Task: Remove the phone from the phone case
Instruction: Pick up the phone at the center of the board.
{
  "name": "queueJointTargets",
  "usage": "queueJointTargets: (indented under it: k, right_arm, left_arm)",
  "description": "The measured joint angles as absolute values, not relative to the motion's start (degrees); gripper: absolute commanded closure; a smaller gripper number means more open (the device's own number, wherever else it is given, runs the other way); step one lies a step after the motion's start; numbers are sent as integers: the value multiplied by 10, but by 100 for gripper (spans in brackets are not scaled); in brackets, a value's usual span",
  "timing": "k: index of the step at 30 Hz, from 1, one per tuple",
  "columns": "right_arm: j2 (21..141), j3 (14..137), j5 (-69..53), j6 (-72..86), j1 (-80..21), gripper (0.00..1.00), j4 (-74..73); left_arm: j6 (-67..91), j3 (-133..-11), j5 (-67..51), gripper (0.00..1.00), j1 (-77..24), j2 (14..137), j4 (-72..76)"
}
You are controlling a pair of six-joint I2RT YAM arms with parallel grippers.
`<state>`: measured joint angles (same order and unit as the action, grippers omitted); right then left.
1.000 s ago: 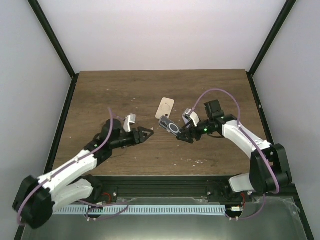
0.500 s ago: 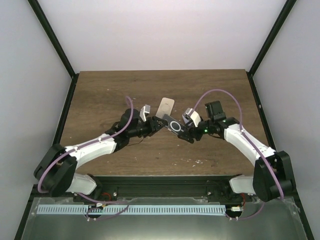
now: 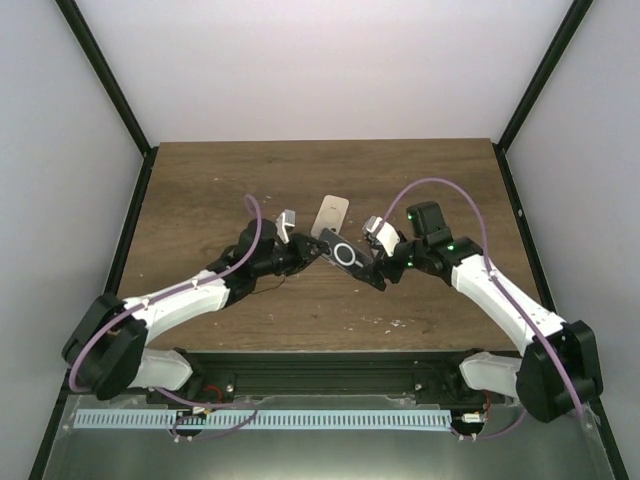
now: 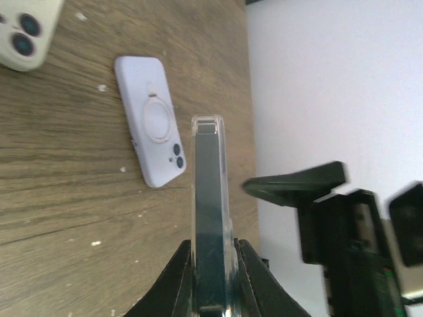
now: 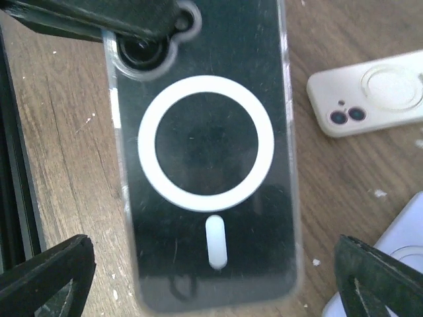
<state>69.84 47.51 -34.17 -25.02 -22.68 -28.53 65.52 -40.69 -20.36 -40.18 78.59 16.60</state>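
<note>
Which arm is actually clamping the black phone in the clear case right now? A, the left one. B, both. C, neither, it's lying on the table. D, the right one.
A: the left gripper has its fingers pressed onto both faces of the clear-cased phone, while the right gripper has its fingers spread wide of it.

The left pincer [image 4: 213, 264] is gripping a clear phone case [image 4: 207, 127] edge-on, with a dark phone [image 4: 209, 218] sitting inside it. Left of the phone case, a lavender case [image 4: 151, 122] is lying flat on the wooden tabletop [image 4: 73, 211]. Farther left, a cream case [image 4: 23, 33] is partly showing. Just right, the black right arm [image 4: 337, 224] is appearing blurred.
</note>
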Motion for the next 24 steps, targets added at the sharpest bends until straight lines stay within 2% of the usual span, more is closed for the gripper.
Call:
queueJointTargets:
  k: [5, 8, 13, 19, 22, 24]
  right_arm:
    - [672, 514, -287, -274, -277, 8, -308]
    - [668, 518, -215, -287, -353, 12, -310]
    - [677, 516, -74, -309, -473, 27, -298]
    - [705, 514, 58, -333, -538, 39, -252]
    - [720, 500, 110, -349, -566, 52, -221]
    - [735, 487, 147, -360, -583, 68, -200]
  left_arm:
    - [656, -400, -153, 100, -401, 735, 91]
    - [673, -402, -116, 100, -401, 708, 43]
    - [733, -417, -67, 100, -401, 688, -36]
    - [801, -436, -57, 100, -401, 682, -87]
    - [827, -436, -58, 100, -401, 676, -88]
    - [838, -436, -57, 100, -401, 670, -89]
